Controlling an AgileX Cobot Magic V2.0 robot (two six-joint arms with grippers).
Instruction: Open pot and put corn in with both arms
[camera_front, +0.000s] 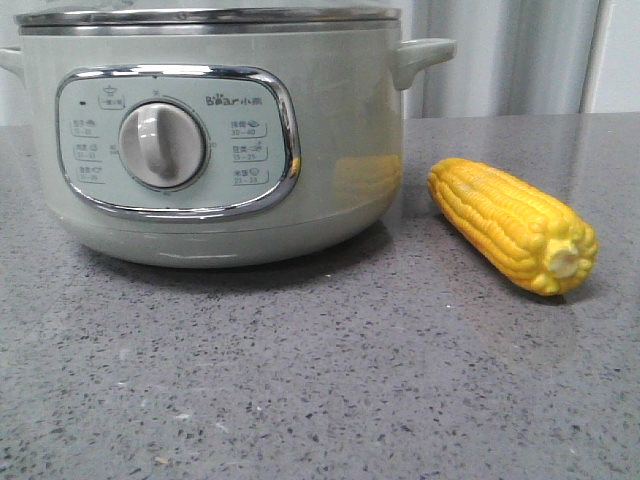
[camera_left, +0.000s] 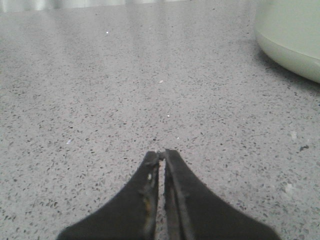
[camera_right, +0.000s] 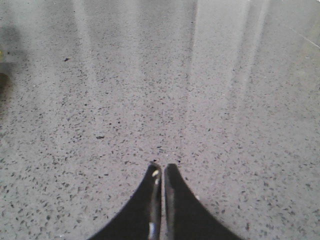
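Observation:
The pale grey-green pot stands at the left of the front view, its lid on under a steel rim, its chrome-framed panel and grey dial facing me. The yellow corn lies on the counter to the pot's right, stub end toward me. Neither gripper shows in the front view. My left gripper is shut and empty, low over bare counter, with part of the pot's side beyond it. My right gripper is shut and empty over bare counter.
The grey speckled stone counter runs across all views. A pale curtain hangs behind the counter. The pot's side handle sticks out toward the corn.

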